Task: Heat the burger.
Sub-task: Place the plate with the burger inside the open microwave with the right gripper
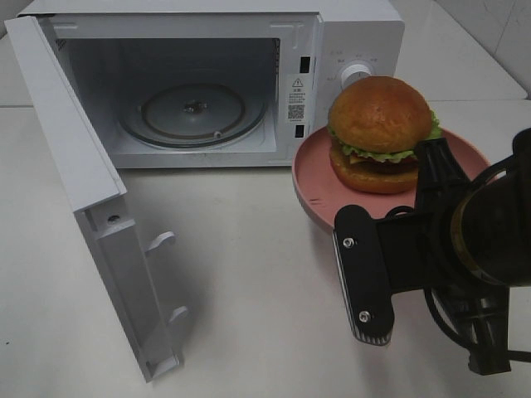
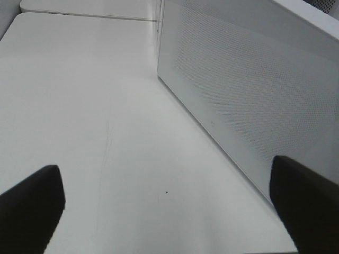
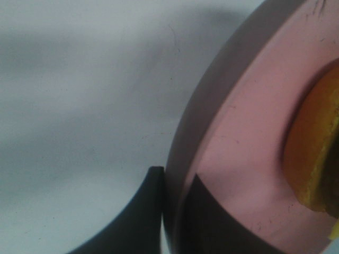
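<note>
The burger (image 1: 380,133), with a glossy brown bun and green lettuce, sits on a round pink plate (image 1: 311,178) just right of the open microwave (image 1: 348,33). My right gripper (image 1: 432,157) is shut on the plate's near right rim. In the right wrist view its fingers (image 3: 143,211) pinch the plate's rim (image 3: 238,148) from both sides, and the burger's edge (image 3: 312,153) shows beyond. My left gripper (image 2: 169,211) is open and empty over the bare table beside the microwave's open door. It is out of the exterior view.
The microwave's door (image 1: 83,191) stands wide open to the left, reaching toward the table's front. The glass turntable (image 1: 192,112) inside is bare. The control knob (image 1: 355,73) is just behind the burger. White table (image 1: 249,274) lies in front of the opening.
</note>
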